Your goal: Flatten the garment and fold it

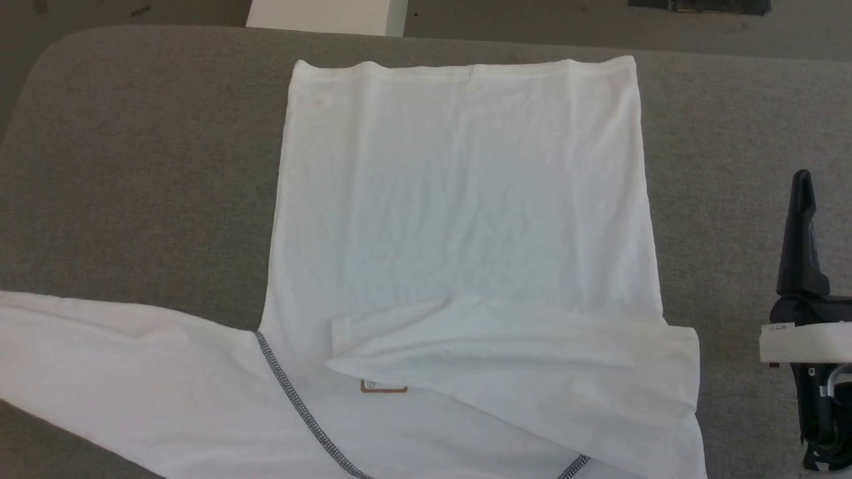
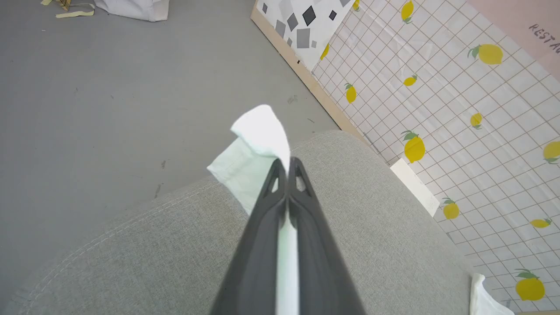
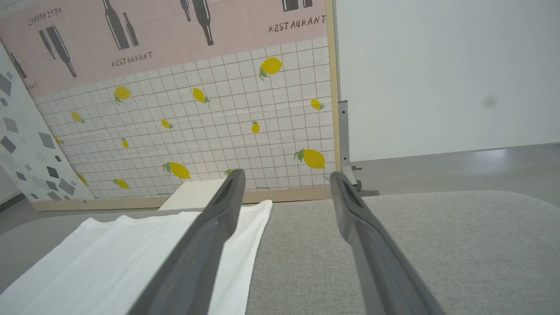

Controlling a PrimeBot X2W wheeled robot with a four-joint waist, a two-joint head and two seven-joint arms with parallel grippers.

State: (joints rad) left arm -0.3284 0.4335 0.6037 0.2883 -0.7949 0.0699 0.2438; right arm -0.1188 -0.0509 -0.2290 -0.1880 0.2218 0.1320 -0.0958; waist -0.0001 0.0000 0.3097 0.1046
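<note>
The white T-shirt (image 1: 459, 219) lies flat on the grey padded table (image 1: 133, 166), hem edge at the far side. Its right sleeve is folded in over the body near the neckline with its dark grey stitching (image 1: 299, 406). The left sleeve stretches out toward the lower left. My left gripper (image 2: 287, 162) is shut on a piece of the white fabric (image 2: 258, 131), which sticks out past the fingertips at the table's corner. My right gripper (image 3: 286, 179) is open, hovering over bare table just right of the shirt (image 3: 131, 258); it also shows at the right edge in the head view (image 1: 802, 193).
A white box (image 1: 326, 16) stands on the floor beyond the table's far edge. A panel with lemon-patterned tiles (image 3: 218, 131) leans behind it. Grey floor (image 2: 109, 87) surrounds the table, with scraps at the far left in the left wrist view.
</note>
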